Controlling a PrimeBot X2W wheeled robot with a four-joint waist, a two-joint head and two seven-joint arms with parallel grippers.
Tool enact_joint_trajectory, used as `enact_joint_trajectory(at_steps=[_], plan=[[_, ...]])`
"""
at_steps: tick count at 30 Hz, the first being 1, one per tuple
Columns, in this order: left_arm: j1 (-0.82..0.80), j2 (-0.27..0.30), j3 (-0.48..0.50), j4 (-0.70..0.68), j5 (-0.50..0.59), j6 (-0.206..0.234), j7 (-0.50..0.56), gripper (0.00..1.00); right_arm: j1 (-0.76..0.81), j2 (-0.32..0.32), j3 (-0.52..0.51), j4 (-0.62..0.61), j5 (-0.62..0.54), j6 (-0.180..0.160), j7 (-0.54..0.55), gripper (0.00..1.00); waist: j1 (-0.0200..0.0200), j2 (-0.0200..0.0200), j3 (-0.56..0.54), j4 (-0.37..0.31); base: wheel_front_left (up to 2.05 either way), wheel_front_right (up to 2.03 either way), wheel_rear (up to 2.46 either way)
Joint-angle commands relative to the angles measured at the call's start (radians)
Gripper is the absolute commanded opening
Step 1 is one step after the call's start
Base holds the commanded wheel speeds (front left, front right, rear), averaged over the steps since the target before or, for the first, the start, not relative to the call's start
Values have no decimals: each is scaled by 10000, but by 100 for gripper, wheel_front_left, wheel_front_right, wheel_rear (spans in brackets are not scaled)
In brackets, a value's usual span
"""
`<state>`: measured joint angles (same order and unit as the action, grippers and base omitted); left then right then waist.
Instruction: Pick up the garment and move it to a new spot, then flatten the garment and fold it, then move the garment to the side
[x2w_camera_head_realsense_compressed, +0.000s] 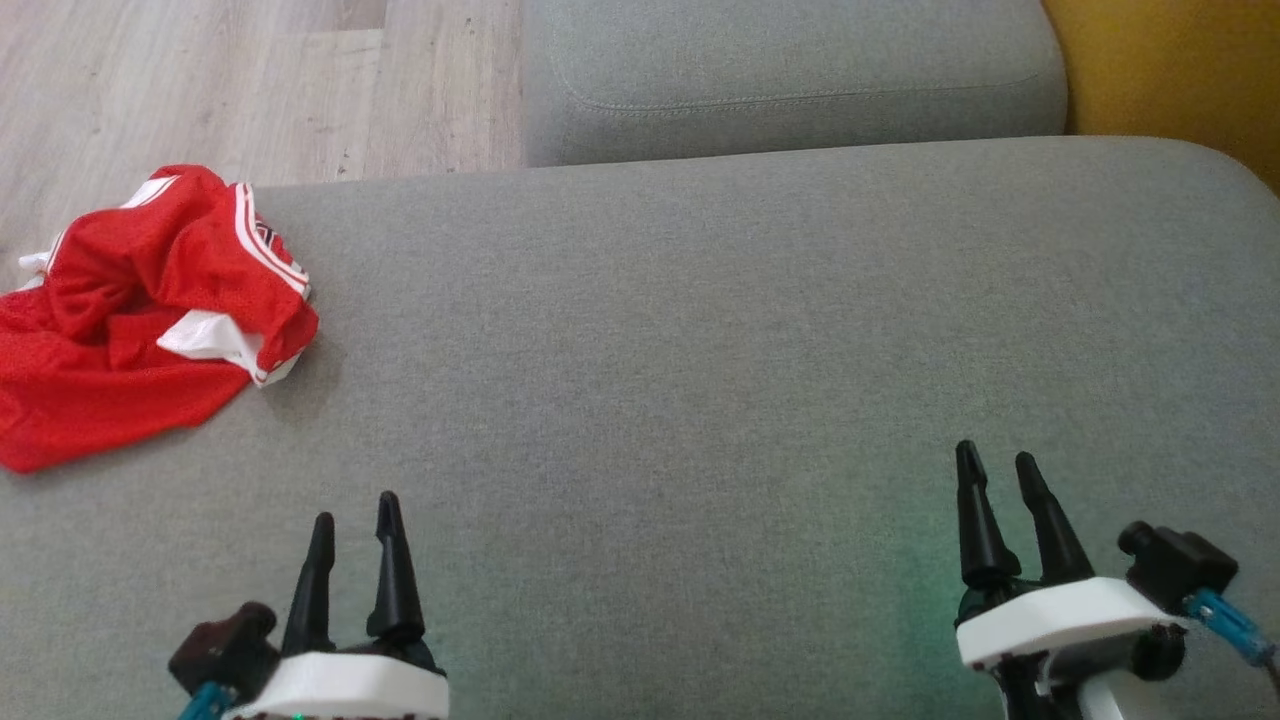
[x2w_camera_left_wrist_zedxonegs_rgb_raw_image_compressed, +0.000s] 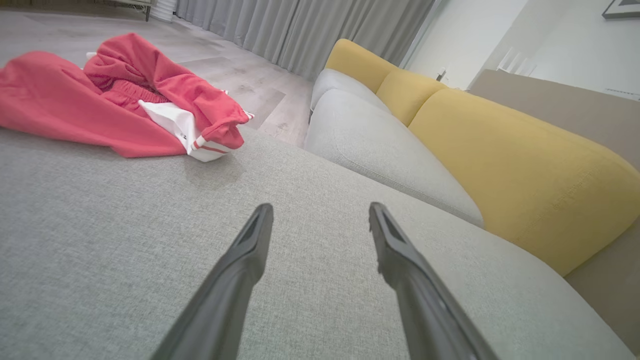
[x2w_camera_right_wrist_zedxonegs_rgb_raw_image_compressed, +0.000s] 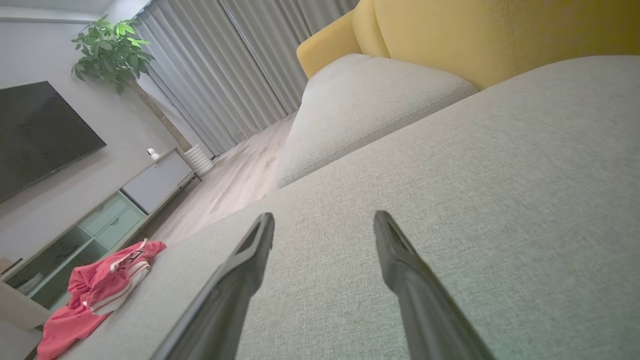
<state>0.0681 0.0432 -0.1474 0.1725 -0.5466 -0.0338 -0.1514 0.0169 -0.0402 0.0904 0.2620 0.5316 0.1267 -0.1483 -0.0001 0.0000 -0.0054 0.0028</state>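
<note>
Two dark-fingered grippers hover low over a wide grey sofa cushion (x2w_camera_head_realsense_compressed: 700, 320), fingers pointing away from the robot; the left gripper (x2w_camera_head_realsense_compressed: 355, 507) sits at the lower left and the right gripper (x2w_camera_head_realsense_compressed: 995, 451) at the lower right, each with its jaws spread apart and nothing between them. A crumpled red garment (x2w_camera_head_realsense_compressed: 130, 310) with white trim and stripes lies bunched at the cushion's far left edge, well apart from both grippers, part of it spilling past the edge towards the pale wood floor (x2w_camera_head_realsense_compressed: 200, 80); a second grey cushion (x2w_camera_head_realsense_compressed: 780, 70) lies beyond, with a yellow backrest (x2w_camera_head_realsense_compressed: 1180, 70) at the right.
</note>
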Motion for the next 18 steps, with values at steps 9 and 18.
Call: enact_joint_trajectory(at_steps=[9, 18], plan=[[-203, 59, 23, -95, 1316, 110, -394, 100, -372, -84, 367, -88, -1467, 33, -428, 100, 1, 0, 19, 17, 0, 0, 0], [-200, 63, -42, 113, 2250, 246, -661, 100, -420, -90, 567, -31, -2580, 36, -694, 100, 1, 0, 15, 31, 0, 0, 0]])
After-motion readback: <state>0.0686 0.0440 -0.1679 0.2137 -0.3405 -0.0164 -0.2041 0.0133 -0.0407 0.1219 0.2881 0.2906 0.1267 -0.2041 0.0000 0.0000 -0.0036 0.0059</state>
